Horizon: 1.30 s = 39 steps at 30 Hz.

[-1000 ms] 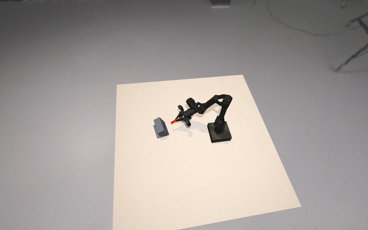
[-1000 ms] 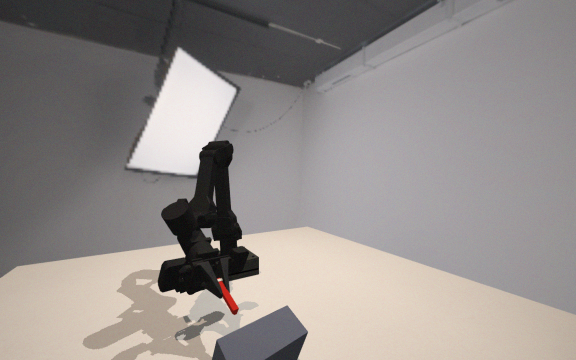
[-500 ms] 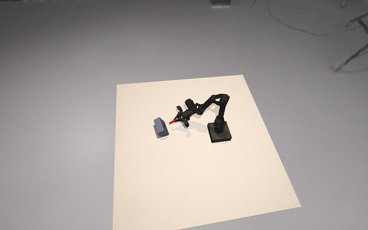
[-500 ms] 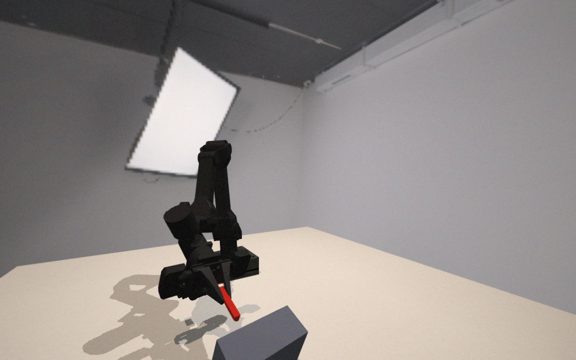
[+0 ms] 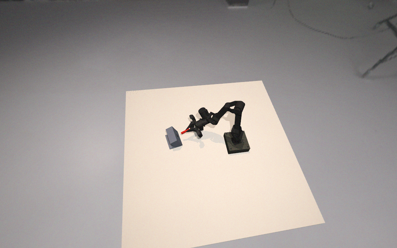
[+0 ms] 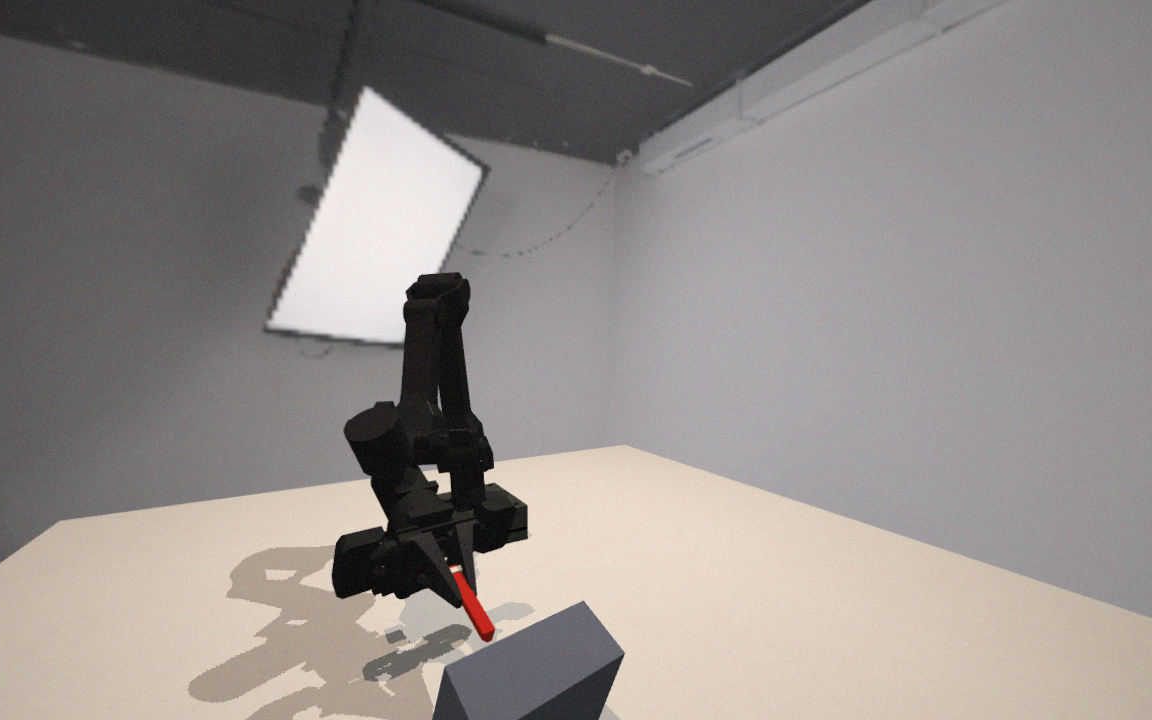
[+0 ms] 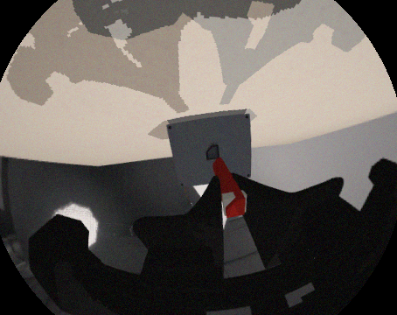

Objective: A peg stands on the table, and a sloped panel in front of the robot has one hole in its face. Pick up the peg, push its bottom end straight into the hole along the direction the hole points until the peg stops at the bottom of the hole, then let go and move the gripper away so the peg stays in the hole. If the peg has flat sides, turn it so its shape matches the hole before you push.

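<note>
My gripper (image 5: 188,129) (image 6: 465,594) (image 7: 223,178) is shut on the red peg (image 5: 183,132) (image 6: 477,614) (image 7: 224,171), tilted downward off the table. The peg has flat sides and a white band near its held end. Its free end points toward the blue-grey sloped panel (image 5: 173,137) (image 6: 537,664) (image 7: 190,153). A gap shows between them in the top view. The hole (image 7: 212,152) is a dark outline with flat sides and one slanted corner. In the wrist view the peg's free end appears just below and right of it. The panel's face is hidden in the exterior view.
The cream table top (image 5: 218,191) (image 6: 768,582) carries the panel and the arm's square base (image 5: 236,147). The arm's shadows fall on the table between the base and the panel. A bright light panel (image 6: 374,223) hangs in the background.
</note>
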Motion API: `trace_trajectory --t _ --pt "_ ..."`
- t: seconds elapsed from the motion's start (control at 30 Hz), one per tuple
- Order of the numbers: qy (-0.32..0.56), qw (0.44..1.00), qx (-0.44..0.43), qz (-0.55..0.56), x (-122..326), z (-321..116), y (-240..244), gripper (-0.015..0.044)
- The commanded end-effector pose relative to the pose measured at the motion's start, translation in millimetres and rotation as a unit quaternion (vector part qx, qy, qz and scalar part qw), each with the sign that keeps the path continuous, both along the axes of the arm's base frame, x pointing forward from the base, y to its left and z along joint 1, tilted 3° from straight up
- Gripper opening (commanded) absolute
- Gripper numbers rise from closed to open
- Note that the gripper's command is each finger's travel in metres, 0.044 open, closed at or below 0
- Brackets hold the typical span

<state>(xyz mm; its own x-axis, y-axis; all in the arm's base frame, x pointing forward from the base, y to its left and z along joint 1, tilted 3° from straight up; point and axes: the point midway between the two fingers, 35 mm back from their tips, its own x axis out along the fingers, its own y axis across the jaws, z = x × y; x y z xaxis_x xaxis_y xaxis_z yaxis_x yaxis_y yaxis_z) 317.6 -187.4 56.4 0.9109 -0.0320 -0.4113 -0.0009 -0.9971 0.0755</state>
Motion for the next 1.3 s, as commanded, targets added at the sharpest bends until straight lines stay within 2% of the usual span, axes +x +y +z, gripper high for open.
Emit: trace_trajectory --t 0.0,1.27 --pt "0.001 1.000 0.006 -0.005 2.2 -4.9 -0.9 0.0000" --pt "-0.005 1.000 0.008 -0.007 26.2 -15.5 -1.1 0.0000"
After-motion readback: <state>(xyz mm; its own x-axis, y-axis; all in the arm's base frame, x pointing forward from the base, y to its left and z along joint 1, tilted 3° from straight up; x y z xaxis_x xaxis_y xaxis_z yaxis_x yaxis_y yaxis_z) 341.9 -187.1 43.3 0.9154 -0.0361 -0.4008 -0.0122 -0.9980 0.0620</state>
